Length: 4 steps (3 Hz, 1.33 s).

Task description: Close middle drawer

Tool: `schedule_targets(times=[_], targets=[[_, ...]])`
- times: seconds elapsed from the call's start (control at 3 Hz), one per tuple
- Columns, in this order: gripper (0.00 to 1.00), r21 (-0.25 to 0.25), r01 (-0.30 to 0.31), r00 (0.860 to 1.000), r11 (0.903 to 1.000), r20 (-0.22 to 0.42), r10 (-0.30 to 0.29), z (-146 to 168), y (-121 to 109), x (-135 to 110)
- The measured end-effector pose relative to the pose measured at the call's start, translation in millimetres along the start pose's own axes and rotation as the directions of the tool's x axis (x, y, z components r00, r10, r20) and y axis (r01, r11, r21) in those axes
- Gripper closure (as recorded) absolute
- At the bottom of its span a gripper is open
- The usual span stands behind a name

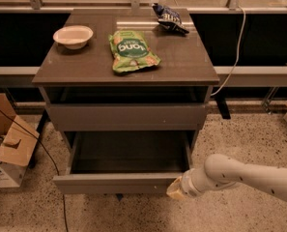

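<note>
The middle drawer (114, 182) stands pulled far out of the cabinet toward 6 o'clock, its dark floor open to view below the top drawer (126, 117), which also sits a little out. The step in hand is the push home.

To do it well, the force should run straight toward 12 o'clock, along the slides. The contact lies at the front's right end, around 3 o'clock on the panel, so an off-centre shove could skew the drawer and make it bind. Sliding the contact toward the middle of the front, or pushing slowly and level, would likely help. The front is plain and flat, so the contact may slip sideways or off the corner if the arm angles in. The push should ease as the front nears flush, to spare the bowl (73, 36) and green bag (132, 50) on the worktop (191, 66) a jolt.

The gripper (177, 191) is at about 5 o'clock in the view, its pale tip against the drawer front's right end. It appears to touch the panel and holds nothing. Whether it is wide or narrow I cannot tell.
</note>
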<state>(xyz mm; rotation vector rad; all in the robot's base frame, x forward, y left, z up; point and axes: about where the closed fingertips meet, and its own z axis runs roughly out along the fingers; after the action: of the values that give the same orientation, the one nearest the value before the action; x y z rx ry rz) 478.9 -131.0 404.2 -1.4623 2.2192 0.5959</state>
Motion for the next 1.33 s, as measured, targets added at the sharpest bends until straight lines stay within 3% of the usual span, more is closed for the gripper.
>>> schedule_targets(times=[0.33, 0.67, 1.0, 1.33], targets=[[1.0, 0.043, 0.025, 0.999, 0.9988, 0.042, -0.027, 8.1, -14.3, -14.6], [1.0, 0.043, 0.025, 0.999, 0.9988, 0.042, -0.027, 8.1, -14.0, -14.6], [1.0, 0.11, 0.064, 0.993, 0.9919, 0.091, -0.074, 15.7, -39.2, -38.6], [1.0, 0.137, 0.079, 0.99, 0.9875, 0.108, -0.094, 17.5, -49.4, -47.9]])
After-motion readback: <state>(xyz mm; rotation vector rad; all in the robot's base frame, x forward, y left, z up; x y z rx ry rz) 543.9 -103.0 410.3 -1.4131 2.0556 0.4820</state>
